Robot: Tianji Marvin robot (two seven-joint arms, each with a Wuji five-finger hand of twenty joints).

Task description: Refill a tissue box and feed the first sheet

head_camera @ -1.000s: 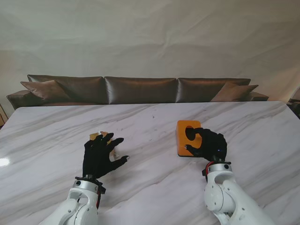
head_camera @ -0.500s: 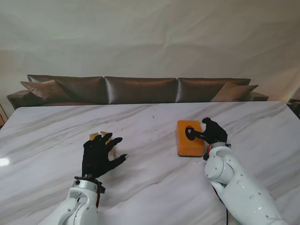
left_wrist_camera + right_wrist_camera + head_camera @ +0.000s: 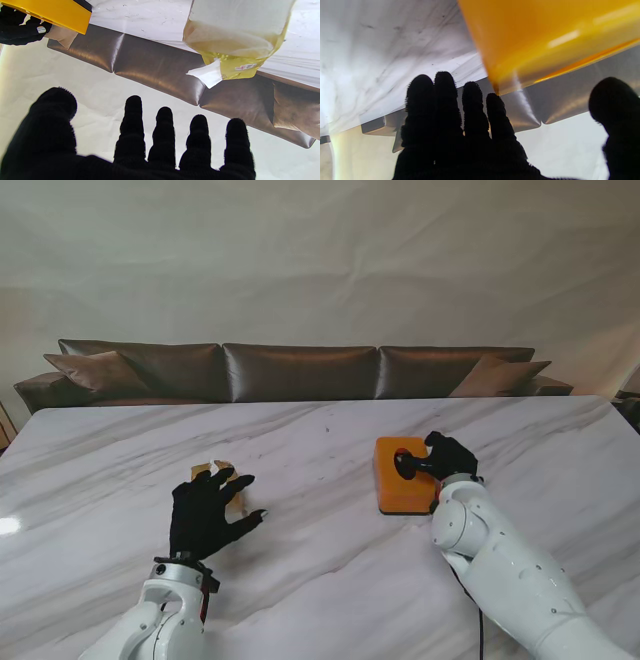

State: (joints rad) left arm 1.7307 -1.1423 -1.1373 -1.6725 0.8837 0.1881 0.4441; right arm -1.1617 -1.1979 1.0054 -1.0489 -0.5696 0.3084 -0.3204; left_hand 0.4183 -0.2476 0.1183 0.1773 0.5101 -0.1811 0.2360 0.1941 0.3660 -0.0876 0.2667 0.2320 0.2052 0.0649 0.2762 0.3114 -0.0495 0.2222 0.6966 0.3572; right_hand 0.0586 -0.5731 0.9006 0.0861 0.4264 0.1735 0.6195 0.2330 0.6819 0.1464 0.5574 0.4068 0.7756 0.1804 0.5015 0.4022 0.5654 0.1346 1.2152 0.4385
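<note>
The orange tissue box (image 3: 400, 477) lies flat on the marble table, right of centre, its dark oval opening facing up. My right hand (image 3: 441, 458) is at the box's right edge, thumb reaching over the top near the opening. In the right wrist view the box (image 3: 545, 37) sits just beyond the fingers (image 3: 450, 112), with the thumb (image 3: 615, 107) spread wide. The yellow-wrapped tissue pack (image 3: 222, 474) lies on the left, just beyond my open left hand (image 3: 205, 515). The left wrist view shows the pack (image 3: 237, 37) with a white sheet corner (image 3: 207, 73) sticking out, past the spread fingers (image 3: 165, 135).
A brown leather sofa (image 3: 300, 370) runs along the table's far edge. The white marble table (image 3: 320, 570) stretches between and in front of both hands. The right forearm (image 3: 500, 570) rises from the lower right corner.
My right hand has come down from the box's near right part and moved farther from me to its right edge, the forearm swinging in. The left hand has shifted slightly to the left.
</note>
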